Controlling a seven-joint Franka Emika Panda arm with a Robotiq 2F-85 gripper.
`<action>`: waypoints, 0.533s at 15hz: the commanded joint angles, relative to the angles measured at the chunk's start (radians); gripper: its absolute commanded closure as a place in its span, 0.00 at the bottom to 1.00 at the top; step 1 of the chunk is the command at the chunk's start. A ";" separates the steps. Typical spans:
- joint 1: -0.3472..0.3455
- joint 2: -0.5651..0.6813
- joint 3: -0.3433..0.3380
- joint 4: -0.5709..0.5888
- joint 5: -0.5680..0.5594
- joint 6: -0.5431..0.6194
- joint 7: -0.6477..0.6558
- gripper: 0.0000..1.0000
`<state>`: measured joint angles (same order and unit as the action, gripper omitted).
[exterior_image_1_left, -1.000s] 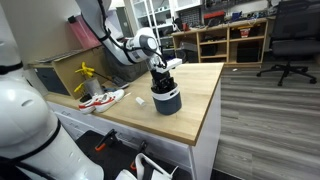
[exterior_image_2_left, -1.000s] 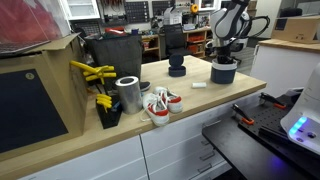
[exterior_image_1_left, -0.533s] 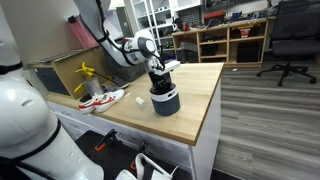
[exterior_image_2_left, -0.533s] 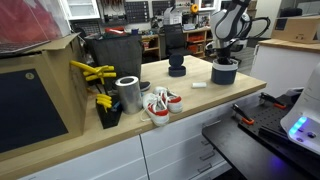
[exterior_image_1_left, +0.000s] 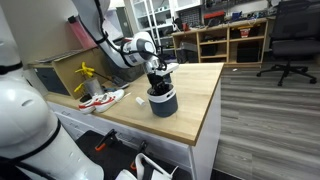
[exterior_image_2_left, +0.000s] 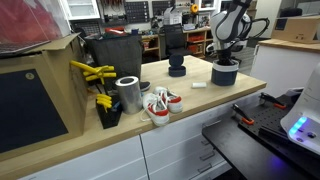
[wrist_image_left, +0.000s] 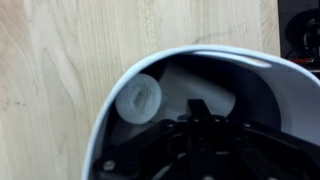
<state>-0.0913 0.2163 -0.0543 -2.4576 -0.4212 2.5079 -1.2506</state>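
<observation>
A dark grey round container (exterior_image_1_left: 164, 103) (exterior_image_2_left: 224, 74) stands on the wooden table (exterior_image_1_left: 195, 95) near its edge. My gripper (exterior_image_1_left: 158, 84) (exterior_image_2_left: 226, 58) reaches down into it from above. In the wrist view the container's inside takes up the lower right of the picture, and my gripper (wrist_image_left: 198, 108) is inside it with the fingers pressed together and nothing showing between them. A white roll-like object (wrist_image_left: 138, 100) lies inside the container just beside the fingers, apart from them.
A pair of white and red sneakers (exterior_image_1_left: 103, 98) (exterior_image_2_left: 158, 106), a metal can (exterior_image_2_left: 128, 94), yellow-handled tools (exterior_image_2_left: 92, 72) and a black bin (exterior_image_2_left: 112, 55) crowd one end of the table. A small black stand (exterior_image_2_left: 177, 68) is behind. The table edge is close to the container.
The fingers have closed inside the container. The gripper and container have shifted slightly along the table.
</observation>
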 joint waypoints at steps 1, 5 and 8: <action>-0.006 -0.041 0.006 -0.016 -0.006 -0.028 -0.076 1.00; -0.012 -0.052 0.015 0.000 0.050 -0.032 -0.114 1.00; -0.014 -0.070 0.022 0.022 0.111 -0.050 -0.131 1.00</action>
<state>-0.0922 0.1925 -0.0510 -2.4499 -0.3758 2.5005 -1.3255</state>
